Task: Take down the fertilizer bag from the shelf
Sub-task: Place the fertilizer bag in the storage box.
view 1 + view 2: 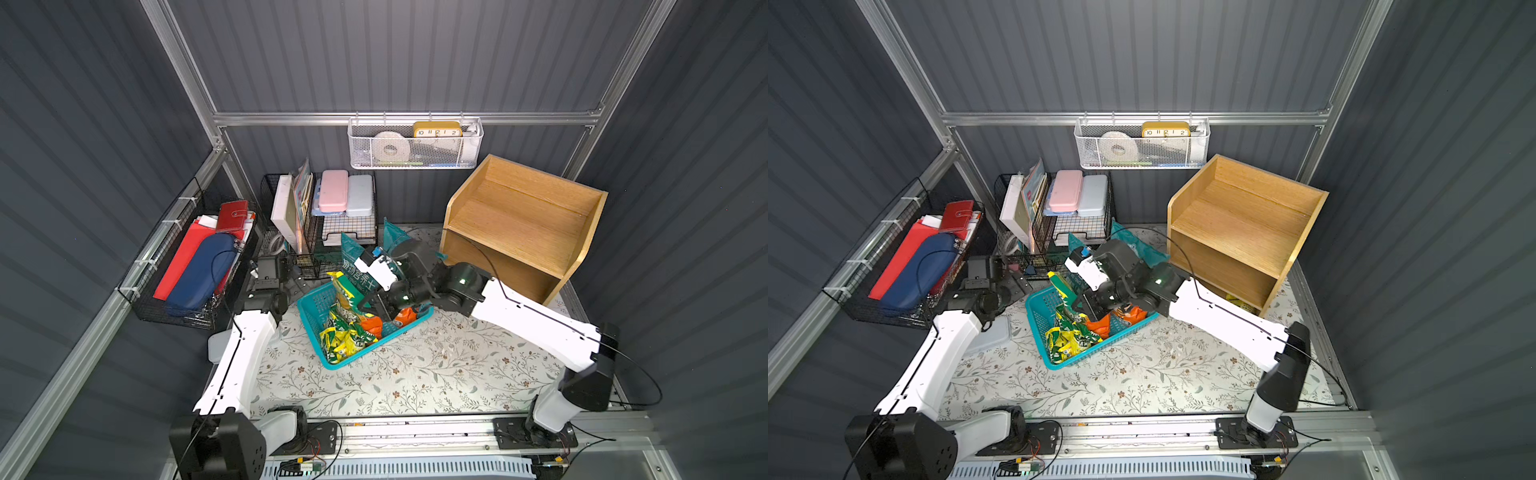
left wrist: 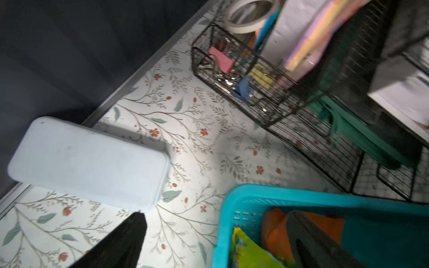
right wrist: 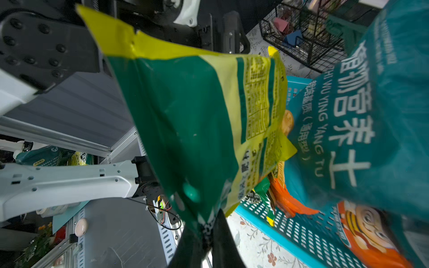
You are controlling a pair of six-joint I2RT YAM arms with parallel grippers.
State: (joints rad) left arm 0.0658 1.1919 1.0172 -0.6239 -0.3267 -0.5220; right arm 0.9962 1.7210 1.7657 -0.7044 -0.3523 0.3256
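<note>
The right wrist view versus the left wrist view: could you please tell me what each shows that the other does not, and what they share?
Only the right wrist view shows the right gripper shut on the yellow-and-green bag, with the teal bag with white lettering beside it. Only the left wrist view shows the pale blue case and the tape roll. Both show the teal basket, the black wire rack and the floral table cover.

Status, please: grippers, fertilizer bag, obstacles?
Left gripper open. Right gripper shut on green and yellow plastic fertilizer bag over teal plastic basket, off pale wooden shelf. Big teal bag alongside.
</note>
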